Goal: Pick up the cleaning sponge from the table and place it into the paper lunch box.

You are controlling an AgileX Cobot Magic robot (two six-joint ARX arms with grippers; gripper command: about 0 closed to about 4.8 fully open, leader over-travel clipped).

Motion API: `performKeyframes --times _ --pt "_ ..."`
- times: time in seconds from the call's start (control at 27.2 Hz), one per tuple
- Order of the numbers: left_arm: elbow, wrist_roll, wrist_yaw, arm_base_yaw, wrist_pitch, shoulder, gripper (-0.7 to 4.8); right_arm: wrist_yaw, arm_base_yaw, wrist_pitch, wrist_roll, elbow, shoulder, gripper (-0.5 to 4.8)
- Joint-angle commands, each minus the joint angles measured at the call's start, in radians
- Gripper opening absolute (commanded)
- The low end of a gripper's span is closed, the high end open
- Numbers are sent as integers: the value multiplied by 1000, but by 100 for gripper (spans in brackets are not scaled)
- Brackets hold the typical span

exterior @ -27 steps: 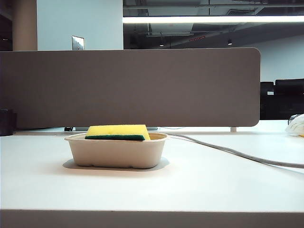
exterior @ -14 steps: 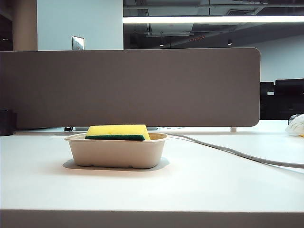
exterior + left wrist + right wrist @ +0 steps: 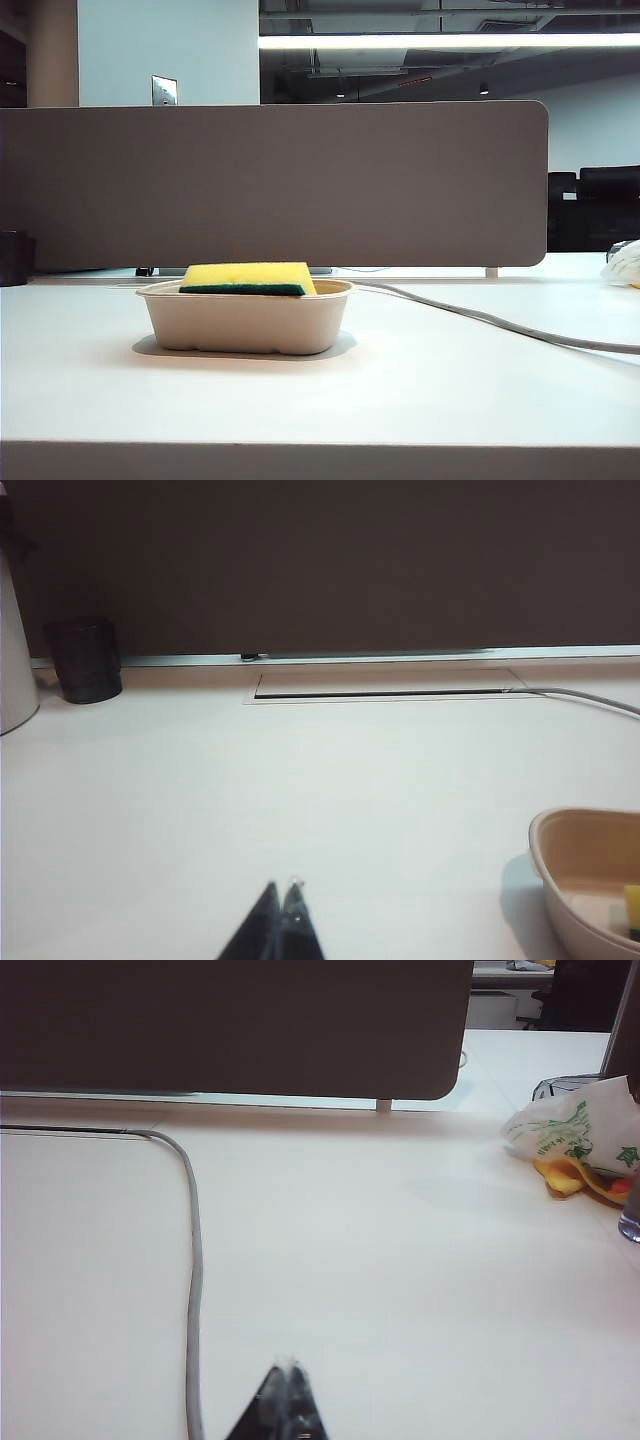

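The cleaning sponge [image 3: 247, 278] sits inside the paper lunch box [image 3: 246, 320] on the table [image 3: 420, 390]. The left gripper [image 3: 281, 887] and right gripper [image 3: 288, 1364] hover over bare tabletop, jaws clenched, empty.

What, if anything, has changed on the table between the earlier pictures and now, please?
Nothing visibly changed. The cleaning sponge lies in the paper lunch box on the table as before, and the grey cable has not shifted. The left end effector and right end effector are both shut over bare tabletop, holding nothing.
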Motion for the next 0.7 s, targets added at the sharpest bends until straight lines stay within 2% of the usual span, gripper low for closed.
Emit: performKeyframes --times 0.04,0.7 --pt "1 5 3 2 13 1 -4 1 0 16 0 1 0 -5" --pt "1 4 3 0 -2 1 -4 1 0 16 0 1 0 -5"
